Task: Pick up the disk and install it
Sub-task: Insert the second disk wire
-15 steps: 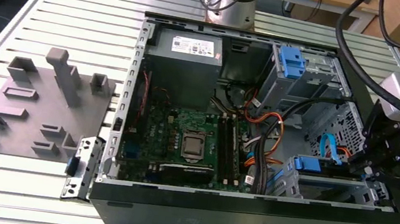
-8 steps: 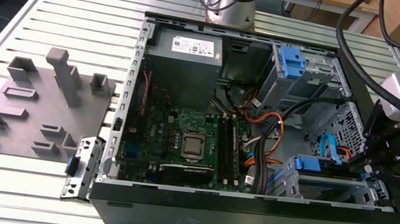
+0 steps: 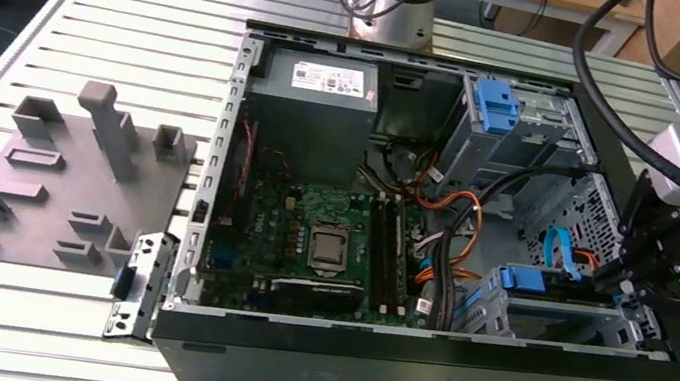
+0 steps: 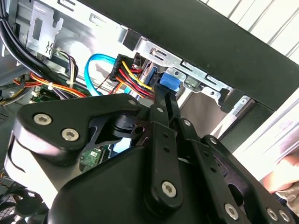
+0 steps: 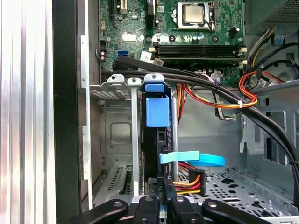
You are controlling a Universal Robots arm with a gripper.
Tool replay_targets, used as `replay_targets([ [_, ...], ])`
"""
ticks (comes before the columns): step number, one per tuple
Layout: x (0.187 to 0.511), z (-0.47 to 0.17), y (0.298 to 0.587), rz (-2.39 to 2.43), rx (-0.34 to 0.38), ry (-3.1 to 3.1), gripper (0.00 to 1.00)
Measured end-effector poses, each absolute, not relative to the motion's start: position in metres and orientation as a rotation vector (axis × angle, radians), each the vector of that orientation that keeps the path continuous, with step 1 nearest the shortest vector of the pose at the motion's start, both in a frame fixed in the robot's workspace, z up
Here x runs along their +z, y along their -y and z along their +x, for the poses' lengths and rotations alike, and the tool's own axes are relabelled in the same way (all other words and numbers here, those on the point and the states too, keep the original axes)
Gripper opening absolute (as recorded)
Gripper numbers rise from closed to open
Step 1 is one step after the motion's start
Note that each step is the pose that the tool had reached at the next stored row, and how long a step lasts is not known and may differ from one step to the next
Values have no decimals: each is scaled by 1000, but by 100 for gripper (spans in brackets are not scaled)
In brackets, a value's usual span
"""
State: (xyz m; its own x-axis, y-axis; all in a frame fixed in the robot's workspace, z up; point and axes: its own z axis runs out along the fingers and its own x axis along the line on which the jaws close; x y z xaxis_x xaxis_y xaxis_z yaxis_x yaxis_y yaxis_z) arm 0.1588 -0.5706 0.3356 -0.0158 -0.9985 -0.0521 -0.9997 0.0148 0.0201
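Here the disk (image 5: 158,140) stands on edge in the metal drive cage (image 5: 119,135) at the front corner of the open computer case (image 3: 421,375), its blue carrier frame (image 5: 157,111) uppermost. The tool (image 5: 159,205) sits right at the disk's end, by the blue data cable (image 5: 191,158); whether its fingers are clamped or parted, I cannot tell. The case rests on a slatted desk (image 3: 39,307).

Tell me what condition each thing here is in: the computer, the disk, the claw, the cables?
Computer case: lying on its side, side panel off, inside exposed.
Disk: standing on edge in the metal drive cage, blue carrier tab showing.
Claw: at the disk's edge inside the case; open or shut cannot be told.
Blue data cable: looped beside the disk.
Grey fixture plate: on the table beside the case.
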Motion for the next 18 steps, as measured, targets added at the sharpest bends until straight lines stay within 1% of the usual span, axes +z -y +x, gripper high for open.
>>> replay_targets([
  [18,339,155,570,-2187,79,-2221,16],
])
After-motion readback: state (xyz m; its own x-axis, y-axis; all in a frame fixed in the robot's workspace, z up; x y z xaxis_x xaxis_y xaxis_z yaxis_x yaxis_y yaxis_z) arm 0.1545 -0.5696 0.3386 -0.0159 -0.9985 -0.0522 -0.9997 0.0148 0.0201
